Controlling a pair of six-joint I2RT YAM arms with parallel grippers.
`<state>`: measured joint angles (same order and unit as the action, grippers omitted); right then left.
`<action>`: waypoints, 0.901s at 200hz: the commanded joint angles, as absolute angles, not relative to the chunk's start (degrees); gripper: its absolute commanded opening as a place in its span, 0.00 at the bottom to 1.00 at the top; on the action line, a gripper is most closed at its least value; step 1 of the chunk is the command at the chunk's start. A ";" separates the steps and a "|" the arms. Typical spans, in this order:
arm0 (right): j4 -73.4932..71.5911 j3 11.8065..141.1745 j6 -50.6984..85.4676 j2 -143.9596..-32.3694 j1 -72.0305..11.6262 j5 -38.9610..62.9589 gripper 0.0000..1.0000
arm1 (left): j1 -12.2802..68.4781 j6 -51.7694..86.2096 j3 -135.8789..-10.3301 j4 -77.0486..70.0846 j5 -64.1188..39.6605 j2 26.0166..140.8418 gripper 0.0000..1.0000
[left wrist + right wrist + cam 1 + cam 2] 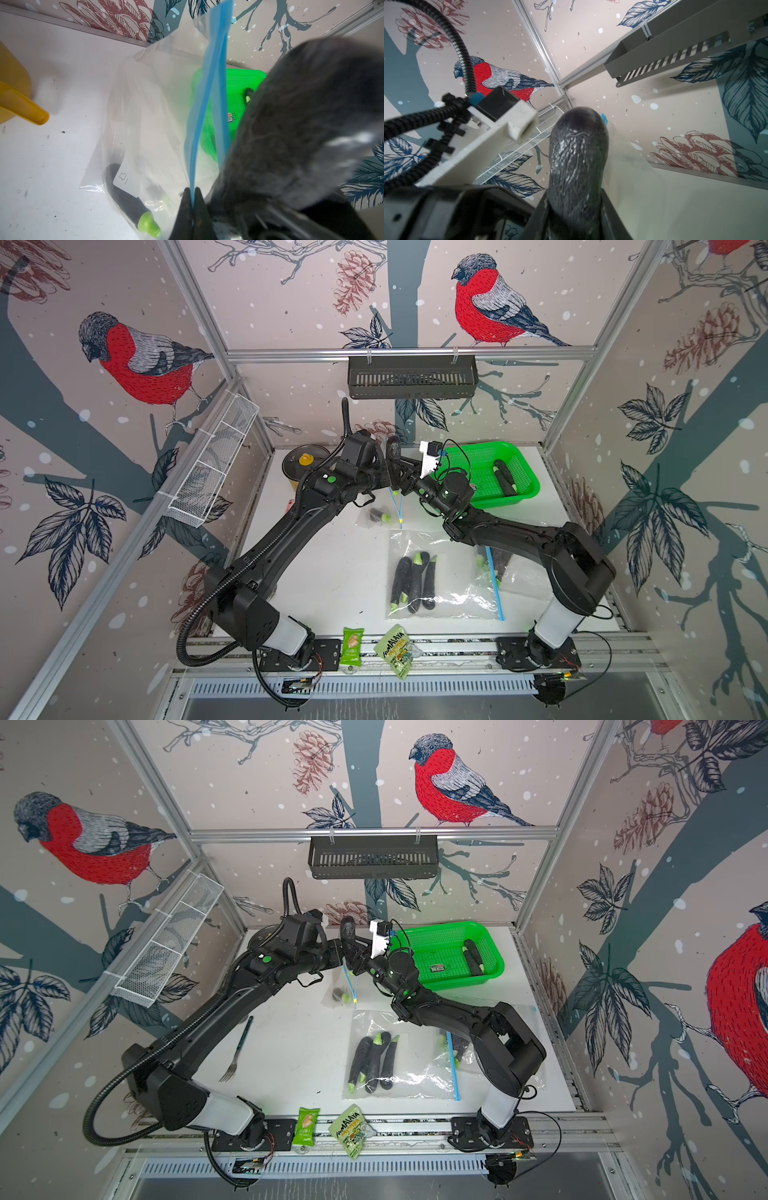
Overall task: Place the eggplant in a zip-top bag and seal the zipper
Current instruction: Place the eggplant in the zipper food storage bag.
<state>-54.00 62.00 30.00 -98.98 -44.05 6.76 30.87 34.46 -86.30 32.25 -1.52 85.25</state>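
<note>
Grip on the left matters most: your left tool [192, 194] is clamped shut on the blue zipper strip [204, 93] of the clear plastic zip-top bag [145, 104], which hangs from that corner with one dark, green-capped eggplant [127, 200] already at its bottom. The lips part only narrowly near the pinch, so aim where they gape widest. Your right tool [574, 216] is closed partway around the long dark purple eggplant [577, 158], upright, just beside the bag's mouth. Tilt it, lead with one end, and let go only once most is inside. Ignore the green plastic basket [507, 501] farther right.
</note>
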 commanded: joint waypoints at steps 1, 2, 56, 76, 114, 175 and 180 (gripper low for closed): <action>-53.72 61.14 27.99 -98.79 -44.43 4.31 0.28 | 30.77 33.61 -86.65 29.44 -1.74 84.64 0.00; -53.54 61.11 27.88 -98.74 -44.45 4.22 0.28 | 30.72 33.64 -86.65 29.44 -1.75 84.64 0.00; -45.33 61.07 25.31 -97.06 -44.47 3.59 0.30 | 30.75 32.74 -87.10 29.00 -2.55 85.33 0.00; -43.10 61.13 24.52 -96.53 -44.39 3.41 0.35 | 30.67 32.70 -87.04 28.83 -2.63 85.56 0.00; -37.71 63.16 23.94 -95.38 -43.22 6.96 0.55 | 30.00 32.59 -86.68 28.92 -2.79 85.34 0.00; -23.85 66.97 22.59 -88.81 -36.21 13.24 0.62 | 29.32 31.76 -86.29 29.79 -2.33 84.99 0.00; -21.97 67.27 22.57 -88.08 -34.95 13.72 0.62 | 29.27 31.65 -86.31 30.00 -2.22 85.08 0.00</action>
